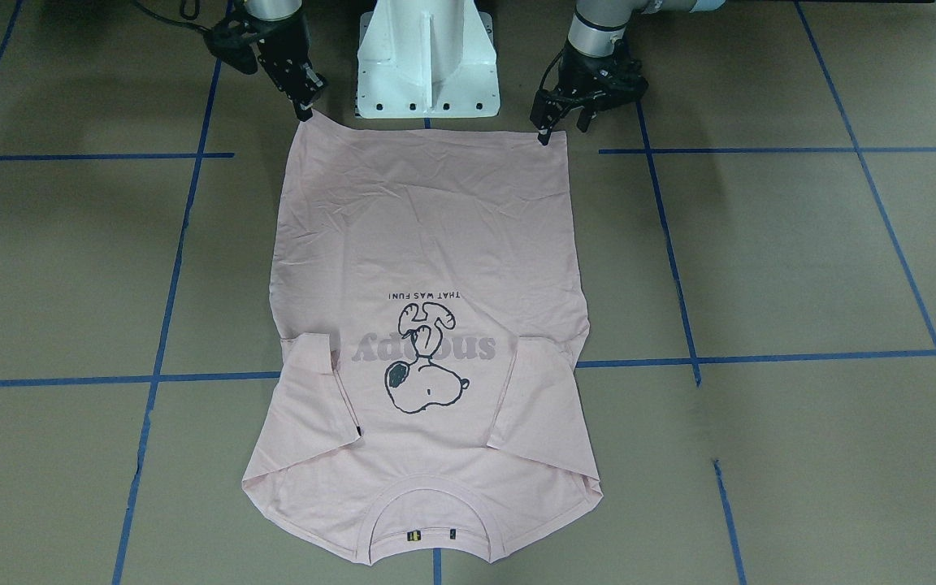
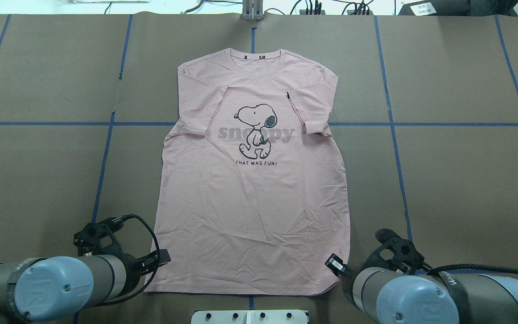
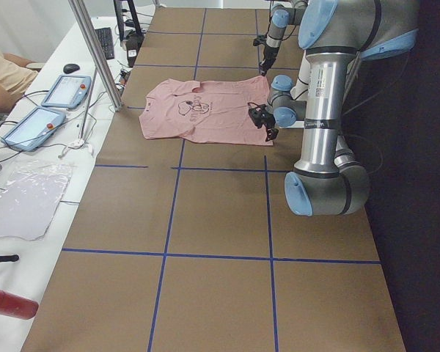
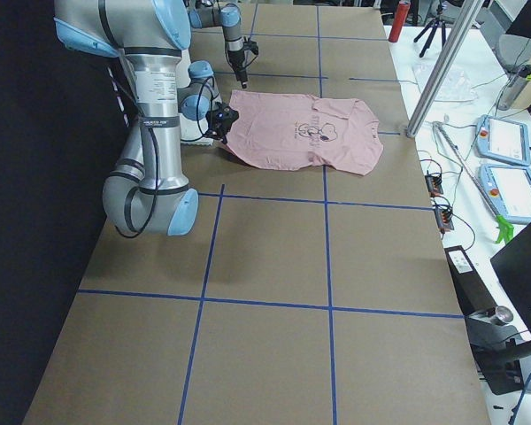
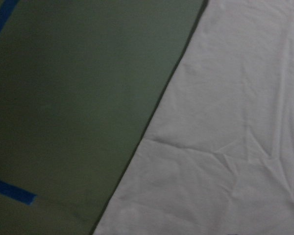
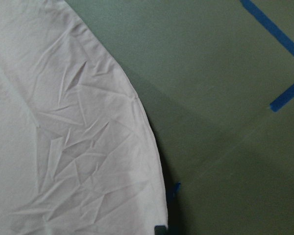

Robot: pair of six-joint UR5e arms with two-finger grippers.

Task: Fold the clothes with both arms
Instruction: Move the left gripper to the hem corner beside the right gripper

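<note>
Pale pink cartoon-dog T-shirt [image 2: 254, 202] lies flat on brown table [image 2: 443, 180]. At hem corners: left black two-finger gripper [image 1: 562, 130] released; right gripper [image 1: 305, 108] pinching the cloth.

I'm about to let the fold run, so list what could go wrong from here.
1. Each gripper sits at a hem corner of the T-shirt: left gripper, right gripper. If one misses or catches only a single layer, the hem could lift skewed.
2. The folded-in sleeves lie loose, so a quick lift might flip them open.
3. Wrinkles near the hem could get folded in.
</note>
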